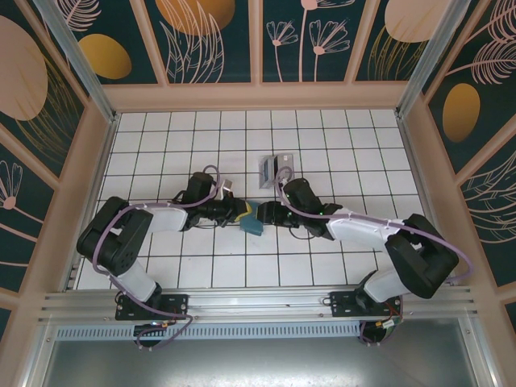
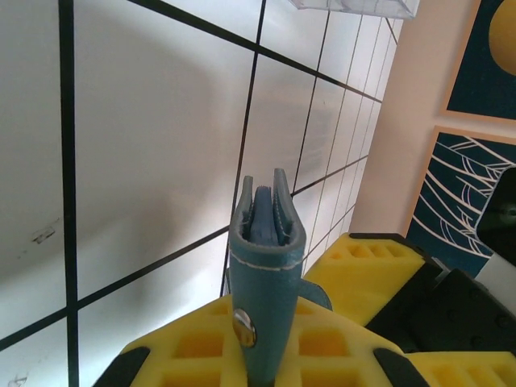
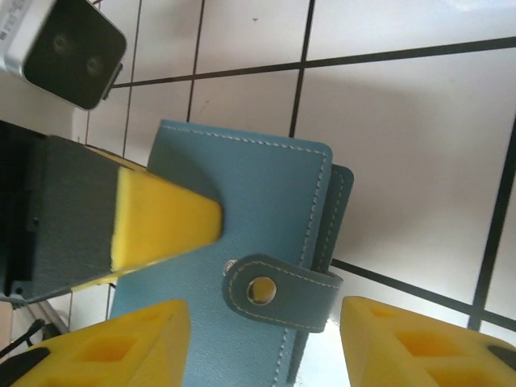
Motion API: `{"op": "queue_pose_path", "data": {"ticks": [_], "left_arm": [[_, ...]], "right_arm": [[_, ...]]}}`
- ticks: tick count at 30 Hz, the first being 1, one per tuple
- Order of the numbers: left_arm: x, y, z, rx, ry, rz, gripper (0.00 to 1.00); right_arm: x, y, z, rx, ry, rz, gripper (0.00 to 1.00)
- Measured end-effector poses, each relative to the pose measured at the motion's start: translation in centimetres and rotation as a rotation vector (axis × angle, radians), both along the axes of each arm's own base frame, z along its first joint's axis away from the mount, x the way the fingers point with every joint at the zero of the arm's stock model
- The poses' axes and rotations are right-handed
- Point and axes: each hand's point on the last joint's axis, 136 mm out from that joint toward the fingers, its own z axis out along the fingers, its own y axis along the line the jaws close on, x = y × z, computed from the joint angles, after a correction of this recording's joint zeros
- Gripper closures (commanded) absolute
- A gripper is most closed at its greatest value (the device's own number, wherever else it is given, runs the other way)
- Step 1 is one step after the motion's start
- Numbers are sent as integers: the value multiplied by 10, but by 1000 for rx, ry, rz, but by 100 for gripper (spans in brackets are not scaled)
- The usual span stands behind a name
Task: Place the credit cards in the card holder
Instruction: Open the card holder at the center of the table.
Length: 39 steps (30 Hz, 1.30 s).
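Observation:
The teal card holder (image 1: pixel 252 219) hangs just above the tiles at the table's middle, between my two grippers. My left gripper (image 1: pixel 239 212) is shut on it. In the left wrist view the card holder (image 2: pixel 266 266) stands edge-on between the yellow pads (image 2: pixel 189 343). In the right wrist view the card holder (image 3: pixel 242 201) faces the camera, its strap and snap (image 3: pixel 260 290) folded across it. My right gripper (image 3: pixel 264 326) is open, one finger on each side of the strap, touching nothing. A clear plastic box lies one tile farther back.
White tiled floor (image 1: pixel 355 145) with black grout, closed in by beige-framed dark teal walls (image 1: pixel 258 97) at the back and sides. The left wrist's camera block (image 3: pixel 68 44) hangs at the upper left of the right wrist view. Open tiles lie all around.

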Motion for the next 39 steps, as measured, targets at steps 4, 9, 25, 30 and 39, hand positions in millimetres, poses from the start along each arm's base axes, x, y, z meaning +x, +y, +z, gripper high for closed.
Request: {"op": "queue_pose_path", "data": {"ticks": [4,9,25,30,39], "left_arm": [[-3,2,2,-1,-4,1,100],[-3,2,1,1,-3,4,100],[-8,6,-2,4,24,21,100],[-8,6,-1,3,26,23,100],[-6,6,-4,9,7,20,44]], "right_arm": [[5,6,7,-15,14,5,52],[15,19,4,-94,18,11,64],[-1,-16,-25,-267,54,-26,78],[0,-13,-20,-235,57,-40,100],[2,-11,9,-174,-15,-34,100]]}}
